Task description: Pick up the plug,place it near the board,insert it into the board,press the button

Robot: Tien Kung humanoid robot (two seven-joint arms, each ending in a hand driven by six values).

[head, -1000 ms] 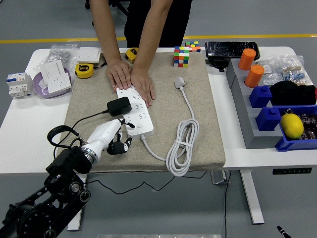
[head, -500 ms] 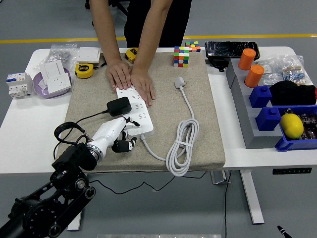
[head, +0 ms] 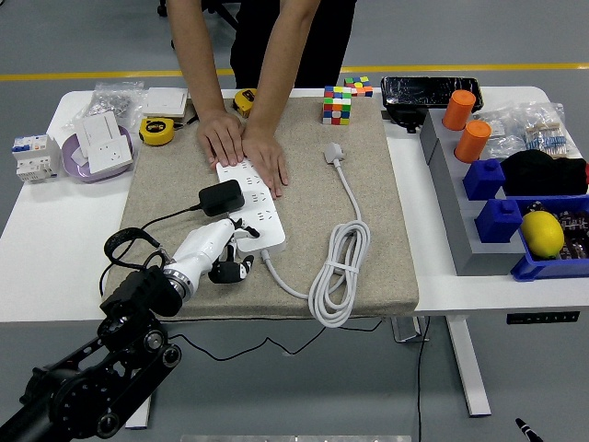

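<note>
Plug (head: 222, 197) sits seated in diagonal board (head: 250, 206).

1. The person (head: 262, 55) at the far side is cut off by the top edge. Only the arms and part of the body show.
2. The person's two hands (head: 244, 147) lie flat on the far end of the power strip (head: 248, 204) and hide that part.
3. The left hand (head: 213, 253) covers the near left corner of the power strip, so the button cannot be seen.
4. The left arm (head: 92, 387) runs off the bottom left corner.
5. The things in the clear bags (head: 534, 124) at the far right are too small to tell.
</note>
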